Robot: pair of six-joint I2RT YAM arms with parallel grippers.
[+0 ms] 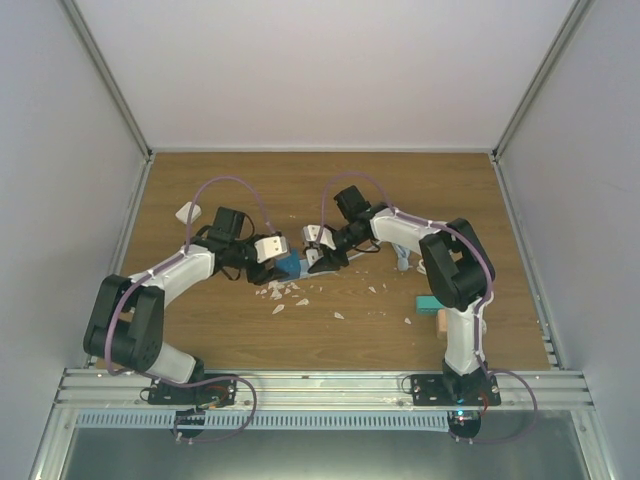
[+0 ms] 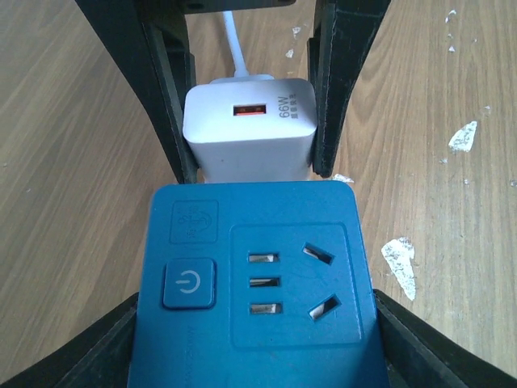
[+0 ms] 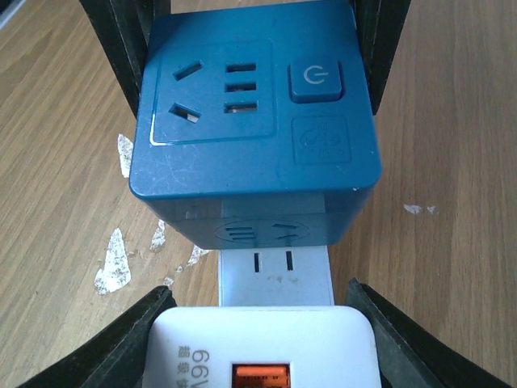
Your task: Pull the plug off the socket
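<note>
A blue socket cube (image 2: pixel 258 275) sits between my left gripper's (image 2: pixel 257 339) jaws, which are shut on its sides. A white 66W plug (image 3: pixel 258 347) is held by my right gripper (image 3: pixel 262 352), shut on it. In the top view the two grippers, left (image 1: pixel 272 250) and right (image 1: pixel 318 243), face each other at mid-table with the cube (image 1: pixel 289 266) between them. In the right wrist view a white piece with two slots (image 3: pixel 275 275) shows between the plug and the cube (image 3: pixel 250 105). I cannot tell whether the pins are still inside.
White flakes (image 1: pixel 285 292) litter the wooden table in front of the grippers. A teal block (image 1: pixel 428 303) and a wooden block (image 1: pixel 441 322) lie by the right arm. A small white object (image 1: pixel 188 212) lies at the far left. Grey walls enclose the table.
</note>
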